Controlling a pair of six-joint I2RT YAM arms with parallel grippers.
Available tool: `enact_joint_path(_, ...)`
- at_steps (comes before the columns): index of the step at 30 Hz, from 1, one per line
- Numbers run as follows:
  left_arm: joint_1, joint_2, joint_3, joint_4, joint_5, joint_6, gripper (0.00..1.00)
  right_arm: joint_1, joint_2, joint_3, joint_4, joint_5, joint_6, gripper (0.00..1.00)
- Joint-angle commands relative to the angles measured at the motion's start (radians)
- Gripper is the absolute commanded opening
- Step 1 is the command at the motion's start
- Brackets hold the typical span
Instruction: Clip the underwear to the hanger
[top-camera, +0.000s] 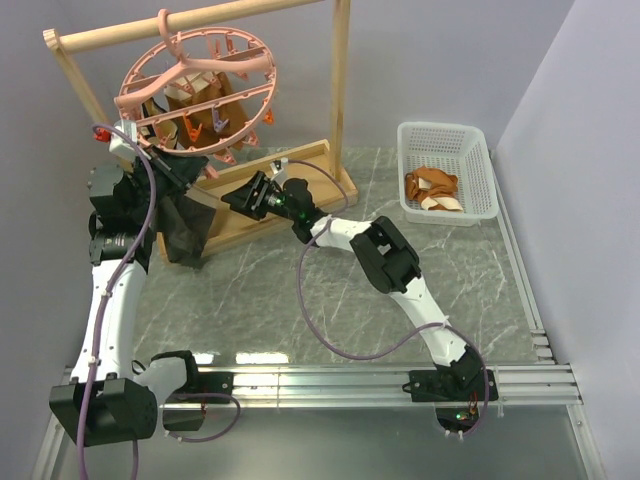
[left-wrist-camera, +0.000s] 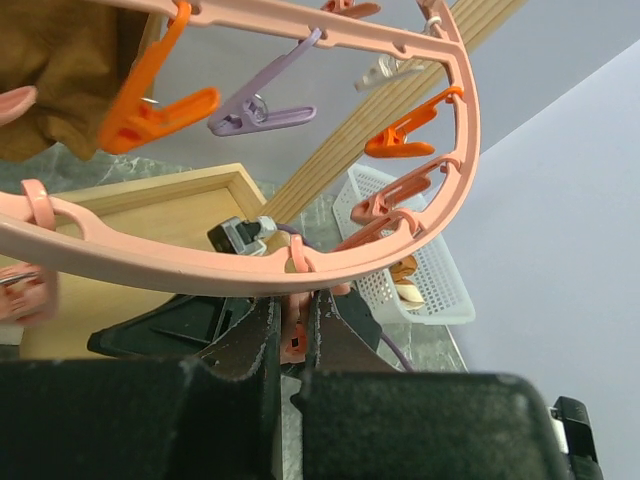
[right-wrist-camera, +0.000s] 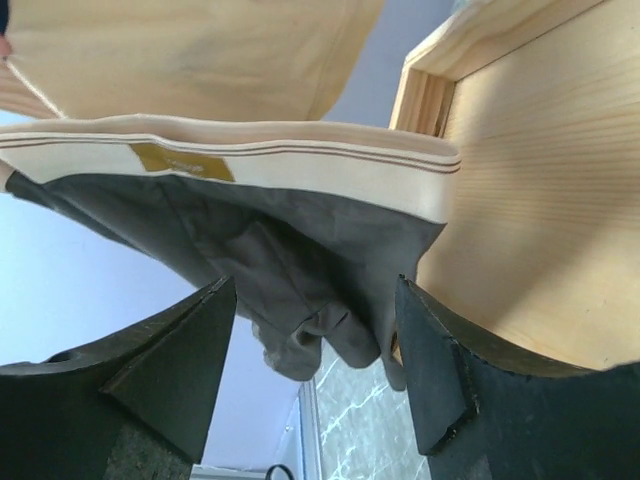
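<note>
**Top external view.** The hanger (top-camera: 195, 90) hangs by its hook from the top bar of the wooden rack (top-camera: 340, 90), its ring tilted toward the camera. Brown and tan cloth pieces (top-camera: 205, 115) are clipped under it. The underwear (top-camera: 185, 230) hangs as a dark sheet below the ring's near-left edge, in front of the rack's base board. The left gripper (top-camera: 180, 170) is raised to that edge of the ring, just above the garment. The right gripper (top-camera: 248, 195) points at the garment from the right, near its upper corner. A white basket (top-camera: 445, 170) stands well apart at the far right of the marble table (top-camera: 300, 300) and holds orange-and-cream garments (top-camera: 432, 188).

**Left wrist view.** The left gripper (left-wrist-camera: 295, 312) sits just below the ring of the hanger (left-wrist-camera: 200, 268). Its jaws are drawn almost together, pinching a salmon clip (left-wrist-camera: 292, 345) that hangs from the ring. An orange clip (left-wrist-camera: 150, 110) and a purple clip (left-wrist-camera: 262, 108) hang from a farther rib. The underwear does not show here.

**Right wrist view.** The right gripper (right-wrist-camera: 314, 283) has its jaws spread wide and holds nothing. The underwear (right-wrist-camera: 250, 250) hangs straight ahead, its pale waistband (right-wrist-camera: 300, 170) uppermost and its grey fabric bunched down between the two fingers (right-wrist-camera: 170, 370). Whether it touches them cannot be told. The rack's base board (right-wrist-camera: 530, 200) fills the right side and tan cloth (right-wrist-camera: 200, 50) the top.
</note>
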Motion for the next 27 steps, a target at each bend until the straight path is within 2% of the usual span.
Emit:
enact_joint_path(1,0.002,0.009,0.037,0.035,0.016,-0.005,0.00,0.011,0.069,0.062,0.029,0.012,0.032,0.72)
enact_joint_path(16,0.004,0.017,0.036,0.002,0.034,0.016,0.00,0.052,0.217,0.263,-0.045,0.057,0.060,0.74)
enact_joint_path(23,0.004,0.028,0.043,-0.006,0.034,0.022,0.00,0.065,0.230,0.283,-0.090,0.120,0.065,0.76)
enact_joint_path(27,0.002,0.037,0.048,0.000,0.039,0.019,0.00,0.068,0.259,0.353,-0.135,0.147,0.048,0.74)
